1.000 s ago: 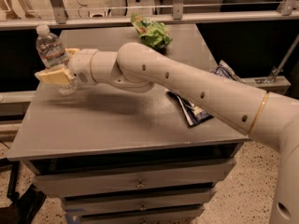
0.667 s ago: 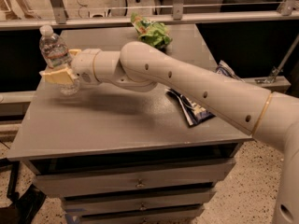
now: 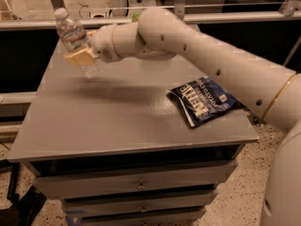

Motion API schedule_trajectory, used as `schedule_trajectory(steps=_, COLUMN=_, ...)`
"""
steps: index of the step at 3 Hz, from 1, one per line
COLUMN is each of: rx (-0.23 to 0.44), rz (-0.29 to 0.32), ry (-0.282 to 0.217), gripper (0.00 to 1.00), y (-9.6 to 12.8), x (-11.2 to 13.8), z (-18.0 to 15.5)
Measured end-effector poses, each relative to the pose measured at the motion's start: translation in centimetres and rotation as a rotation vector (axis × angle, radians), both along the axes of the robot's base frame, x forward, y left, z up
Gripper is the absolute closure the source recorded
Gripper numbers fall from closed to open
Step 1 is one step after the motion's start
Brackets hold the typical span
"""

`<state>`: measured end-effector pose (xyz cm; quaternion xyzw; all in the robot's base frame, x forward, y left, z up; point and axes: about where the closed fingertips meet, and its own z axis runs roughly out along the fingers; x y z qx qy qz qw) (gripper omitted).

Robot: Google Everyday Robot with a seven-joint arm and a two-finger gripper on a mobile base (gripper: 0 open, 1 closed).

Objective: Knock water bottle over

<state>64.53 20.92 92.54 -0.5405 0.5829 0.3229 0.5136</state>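
The water bottle (image 3: 70, 32) is a small clear ribbed bottle with a white cap and a red, white and blue label band. It stands at the back left of the grey table (image 3: 117, 117) and tilts, its cap leaning up and to the left. My gripper (image 3: 81, 51) is at the bottle's middle. One tan finger (image 3: 79, 58) lies across the bottle's front and the other is behind it. The gripper looks shut on the bottle. The bottle's base (image 3: 91, 71) is low, by the tabletop.
A dark blue snack bag (image 3: 202, 100) lies on the right side of the table near its edge. My white arm (image 3: 202, 55) reaches across the back of the table from the right. A sliver of a green bag (image 3: 135, 17) shows behind the arm. Drawers sit below the tabletop.
The bottle has moved back and to the right, still tilted, cap leaning left. The gripper stays at its middle. The camera view has not shifted.
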Motion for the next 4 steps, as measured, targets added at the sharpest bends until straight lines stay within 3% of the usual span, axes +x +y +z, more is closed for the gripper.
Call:
schedule_trajectory(steps=1, rx=-0.121, rz=0.011, ry=-0.035, gripper=1.00, y=-2.6, x=3.6, z=1.7)
schedule_trajectory(steps=2, rx=-0.266, rz=0.055, ry=-0.069, gripper=1.00, y=-3.2, x=5.9, z=1.6)
schedule_trajectory(steps=3, rx=-0.455, rz=0.164, ry=-0.066, gripper=1.00, y=-2.8, x=4.9, z=-1.0)
schedule_trajectory(steps=4, rx=-0.645, rz=0.314, ry=-0.006, gripper=1.00, y=-3.3, x=0.7, z=-4.5)
